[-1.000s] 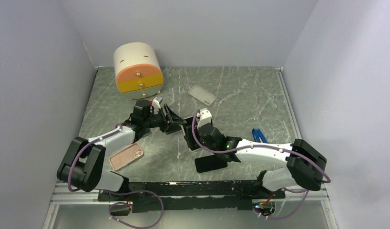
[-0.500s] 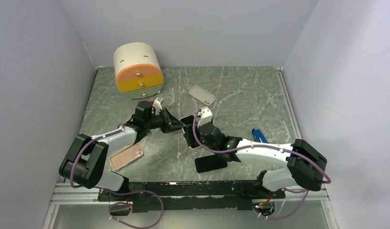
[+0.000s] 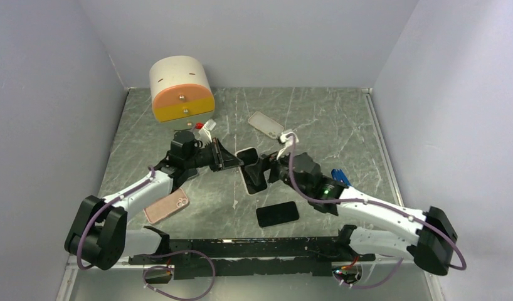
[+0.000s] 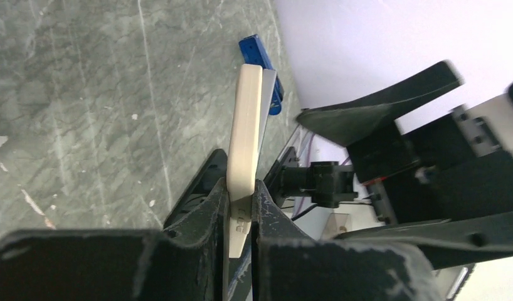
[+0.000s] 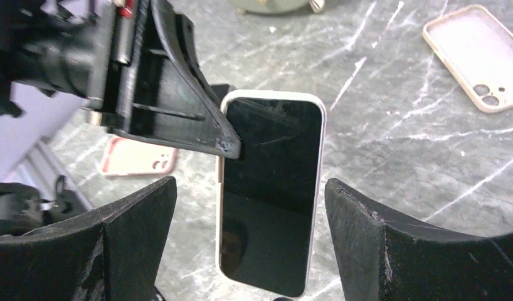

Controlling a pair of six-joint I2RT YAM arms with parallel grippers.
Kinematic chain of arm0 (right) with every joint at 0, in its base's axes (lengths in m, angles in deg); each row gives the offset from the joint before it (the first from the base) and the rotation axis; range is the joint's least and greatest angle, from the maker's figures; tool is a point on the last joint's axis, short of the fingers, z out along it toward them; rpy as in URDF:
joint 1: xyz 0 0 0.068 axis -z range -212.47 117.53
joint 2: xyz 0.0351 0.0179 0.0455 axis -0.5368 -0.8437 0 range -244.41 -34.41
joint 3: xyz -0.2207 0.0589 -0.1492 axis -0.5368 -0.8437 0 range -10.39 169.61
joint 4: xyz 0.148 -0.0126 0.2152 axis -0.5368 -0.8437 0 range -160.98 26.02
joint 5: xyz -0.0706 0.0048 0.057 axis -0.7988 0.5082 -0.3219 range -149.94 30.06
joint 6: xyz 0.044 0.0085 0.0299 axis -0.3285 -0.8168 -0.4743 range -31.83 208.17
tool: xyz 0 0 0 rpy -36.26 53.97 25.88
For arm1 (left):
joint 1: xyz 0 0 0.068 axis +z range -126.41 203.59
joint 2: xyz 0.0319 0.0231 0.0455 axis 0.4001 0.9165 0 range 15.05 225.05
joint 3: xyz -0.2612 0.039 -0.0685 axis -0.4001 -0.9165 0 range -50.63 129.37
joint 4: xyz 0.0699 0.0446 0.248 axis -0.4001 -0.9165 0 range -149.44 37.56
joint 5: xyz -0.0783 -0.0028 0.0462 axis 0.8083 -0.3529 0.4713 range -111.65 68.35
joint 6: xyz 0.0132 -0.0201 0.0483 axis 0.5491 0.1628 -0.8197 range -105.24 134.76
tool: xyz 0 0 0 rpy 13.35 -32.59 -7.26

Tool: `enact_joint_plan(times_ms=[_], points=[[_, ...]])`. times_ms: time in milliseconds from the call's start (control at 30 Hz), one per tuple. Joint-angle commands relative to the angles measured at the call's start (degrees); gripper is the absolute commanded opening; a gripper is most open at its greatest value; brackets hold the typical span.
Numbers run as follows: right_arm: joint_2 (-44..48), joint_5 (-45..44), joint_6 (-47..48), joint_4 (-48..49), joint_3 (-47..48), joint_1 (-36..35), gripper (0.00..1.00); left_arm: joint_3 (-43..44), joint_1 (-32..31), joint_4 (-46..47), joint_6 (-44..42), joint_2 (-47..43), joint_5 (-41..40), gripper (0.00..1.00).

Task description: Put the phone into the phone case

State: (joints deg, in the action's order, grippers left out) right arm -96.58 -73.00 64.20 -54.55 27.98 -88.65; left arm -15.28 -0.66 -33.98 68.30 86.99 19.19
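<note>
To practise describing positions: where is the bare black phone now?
In the top view the black phone lies flat on the table, centre, between its near edge and the cased phone in the left pincer.

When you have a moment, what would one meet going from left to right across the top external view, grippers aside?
pink phone case → cream-cased phone held up at centre → black phone → blue object. The drawer box and the beige case overlap these, so both are left out.
</note>
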Motion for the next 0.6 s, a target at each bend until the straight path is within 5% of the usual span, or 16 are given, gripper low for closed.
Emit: enact_joint_plan(times_ms=[0, 133, 367, 567], points=[[5.98, 11.22, -2.74, 1.94, -2.27, 3.97, 0.91, 4.15, -0.27, -2.77, -6.85, -1.89, 3.15, 0.02], [8.36, 23.85, -7.69, 3.67, -4.93, 11.58, 0.87, 2.86, -0.20, 2.73, -7.36, -3.04, 7.99, 0.03], [10.43, 43.57, -13.87, 11.62, -7.61, 21.86, 0.61, 0.85, -0.27, 14.07, -6.43, -5.69, 19.20, 0.03], [8.08, 53.96, -18.72, 20.82, -7.99, 23.75, 0.60, 2.32, -0.27, 13.82, -6.90, -5.98, 24.80, 0.02]])
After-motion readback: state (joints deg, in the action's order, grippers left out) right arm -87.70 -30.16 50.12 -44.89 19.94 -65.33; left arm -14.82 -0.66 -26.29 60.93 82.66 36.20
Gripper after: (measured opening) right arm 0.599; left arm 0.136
